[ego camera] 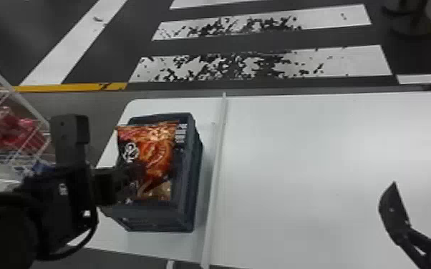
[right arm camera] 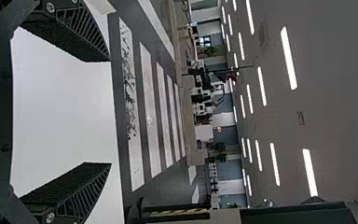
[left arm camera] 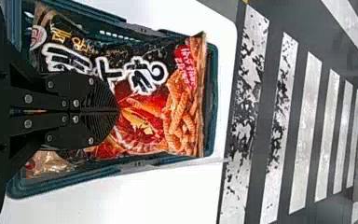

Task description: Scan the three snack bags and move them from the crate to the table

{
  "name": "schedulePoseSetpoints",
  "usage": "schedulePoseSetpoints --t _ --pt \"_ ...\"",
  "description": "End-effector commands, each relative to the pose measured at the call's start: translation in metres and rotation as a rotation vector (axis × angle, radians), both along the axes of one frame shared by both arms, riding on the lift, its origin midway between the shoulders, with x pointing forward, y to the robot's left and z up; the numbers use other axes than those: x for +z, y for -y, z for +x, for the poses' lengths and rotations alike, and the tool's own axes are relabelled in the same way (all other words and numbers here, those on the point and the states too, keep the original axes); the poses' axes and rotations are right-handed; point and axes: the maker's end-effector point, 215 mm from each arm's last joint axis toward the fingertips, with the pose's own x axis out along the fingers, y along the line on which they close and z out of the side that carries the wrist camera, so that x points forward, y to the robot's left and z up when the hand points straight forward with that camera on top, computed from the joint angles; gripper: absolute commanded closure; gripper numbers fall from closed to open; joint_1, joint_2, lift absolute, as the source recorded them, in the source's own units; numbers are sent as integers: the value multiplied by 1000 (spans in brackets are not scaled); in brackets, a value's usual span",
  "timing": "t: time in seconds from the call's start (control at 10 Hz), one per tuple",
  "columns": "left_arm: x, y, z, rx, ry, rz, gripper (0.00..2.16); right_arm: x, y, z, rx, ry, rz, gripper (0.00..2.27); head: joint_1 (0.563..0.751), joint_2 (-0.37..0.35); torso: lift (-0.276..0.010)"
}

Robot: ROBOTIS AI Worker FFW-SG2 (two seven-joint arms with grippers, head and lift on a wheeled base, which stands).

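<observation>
Over the dark crate [ego camera: 186, 214] lies an orange-and-black snack bag [ego camera: 154, 146], one corner reaching past the crate's left rim. My left gripper [ego camera: 130, 175] is at the bag's lower left part. Seen from the left wrist, the left gripper [left arm camera: 119, 111] has its fingers pressed together on the middle of the snack bag [left arm camera: 144, 112], within the outline of the crate [left arm camera: 209, 102]. A brownish wrapper [left arm camera: 51, 165] shows beside that bag, partly covered. Over the table's right part, my right gripper [ego camera: 420, 186] is open and holds nothing; in its wrist view the right gripper [right arm camera: 110, 112] has its fingers wide apart.
A raised white strip [ego camera: 218, 161] runs front to back across the white table [ego camera: 315, 171], just right of the crate. Wire shelving [ego camera: 10, 118] with red packages stands at the far left. Striped floor lies beyond the table's back edge.
</observation>
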Motion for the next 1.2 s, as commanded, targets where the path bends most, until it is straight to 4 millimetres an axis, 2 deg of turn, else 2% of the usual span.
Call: schedulePoseSetpoints --t 0.0,0.1,0.2,0.4,0.6,0.7,0.8,1.0,1.1 --pt "-1 7 0 -10 -1 1 1794 6 5 -3 -10 27 4 90 695 211 -62" --pt "-7 11 0 -13 -13 -3 1794 5 8 -4 -14 31 1 90 695 205 -62" --pt "-4 12 3 -16 0 2 1794 7 11 -4 -18 36 1 90 695 192 -62" --pt "13 22 6 -38 40 12 1794 8 11 -4 -19 41 3 90 695 172 -62" --pt "25 44 10 -85 71 6 1794 9 16 -3 -32 44 -2 90 695 155 -62" --pt "29 64 14 -121 83 -19 1794 12 18 -2 -39 50 -1 90 695 133 -62" --pt "29 91 19 -176 88 -44 1794 15 19 -2 -41 58 1 90 695 101 -62" --pt "6 164 19 -323 31 -124 1794 17 19 1 -41 60 1 90 695 37 -62" --pt "-7 200 20 -396 10 -170 1794 17 17 3 -38 58 1 90 695 -29 -62"
